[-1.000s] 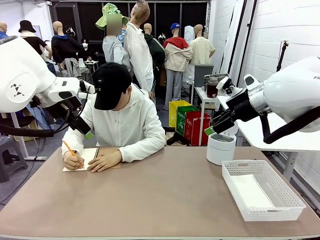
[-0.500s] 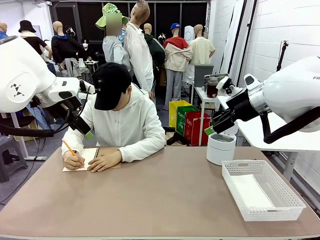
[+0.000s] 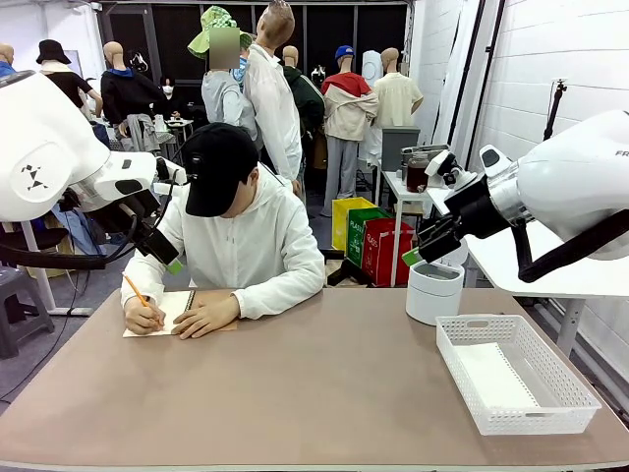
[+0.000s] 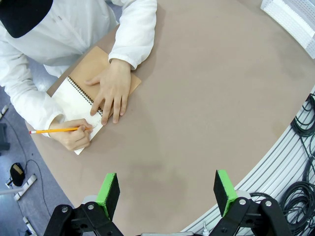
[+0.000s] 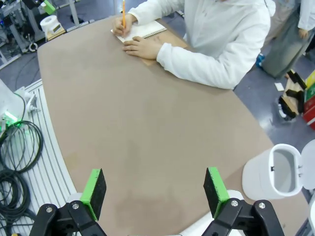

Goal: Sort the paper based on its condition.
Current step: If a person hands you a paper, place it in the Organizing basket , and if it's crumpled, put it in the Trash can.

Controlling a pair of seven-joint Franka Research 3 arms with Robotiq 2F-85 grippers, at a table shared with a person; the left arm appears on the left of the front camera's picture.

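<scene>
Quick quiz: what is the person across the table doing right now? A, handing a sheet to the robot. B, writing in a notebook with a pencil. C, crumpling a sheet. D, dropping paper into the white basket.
B: one hand holds an orange pencil to the open notebook, with the other hand lying flat on it.

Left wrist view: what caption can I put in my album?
A person writes in a spiral notebook with an orange pencil while the open left gripper hovers above the table.
</scene>
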